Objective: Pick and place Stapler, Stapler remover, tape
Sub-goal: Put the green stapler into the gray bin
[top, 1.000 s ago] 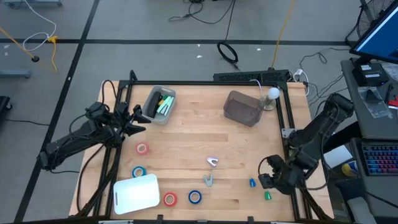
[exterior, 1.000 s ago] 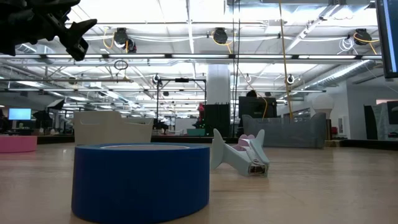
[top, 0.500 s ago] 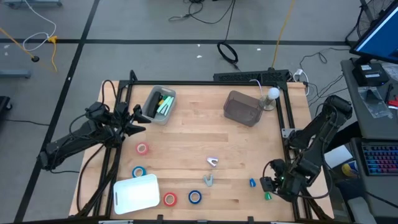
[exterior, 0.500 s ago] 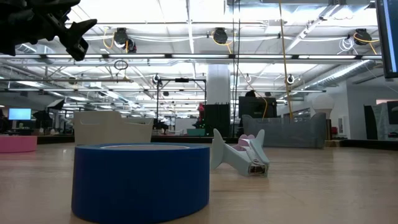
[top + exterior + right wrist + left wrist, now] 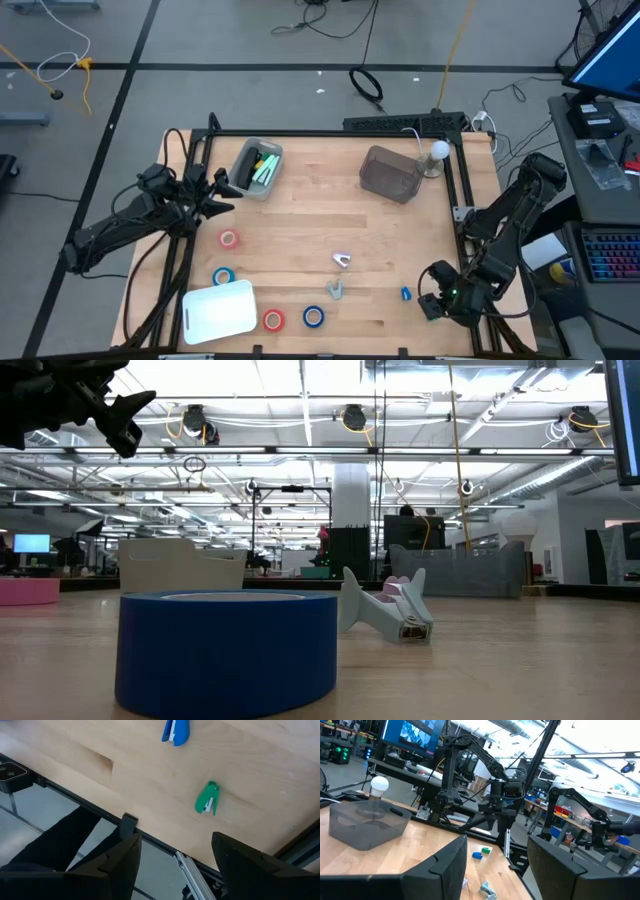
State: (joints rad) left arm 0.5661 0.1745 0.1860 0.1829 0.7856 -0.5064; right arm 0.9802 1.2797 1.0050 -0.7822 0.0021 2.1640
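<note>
Green stapler (image 5: 207,800) under right gripper (image 5: 432,304)

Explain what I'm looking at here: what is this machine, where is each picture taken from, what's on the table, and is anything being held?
This is a robot with two dark arms at a wooden table, each ending in a two-finger gripper. One picture looks straight down, one sits at table level, and one camera rides on each wrist.

From above, the left gripper waits open near the table's left edge. The right gripper hangs open over the near right corner, above a green stapler with a blue stapler beside it. Neither holds anything.

Also on the table: small tape rolls in red and blue, two pale staple removers, a white tray, a clear bin with items inside, and a grey bin. The table-level view shows a blue tape roll close up.
</note>
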